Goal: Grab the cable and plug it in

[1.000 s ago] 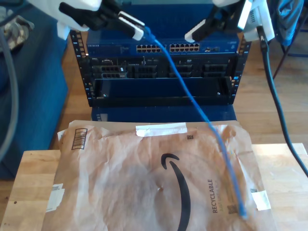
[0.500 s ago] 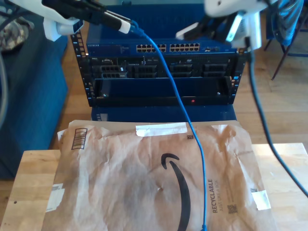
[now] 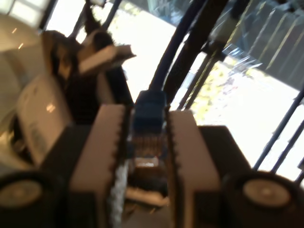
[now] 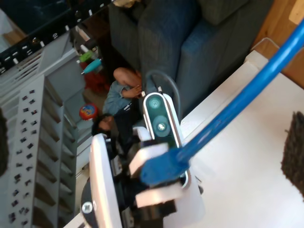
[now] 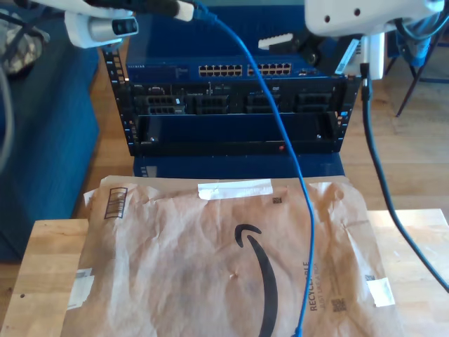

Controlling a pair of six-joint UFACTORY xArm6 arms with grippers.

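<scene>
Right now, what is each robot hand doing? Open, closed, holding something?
My first hand: closed on the plug end of the blue cable.
My second hand: open, holding nothing.

Higher now at the exterior view's upper left, first gripper (image 5: 188, 8) still clamping the cable (image 5: 280, 126); cable's free end swinging off the bottom edge.
</scene>
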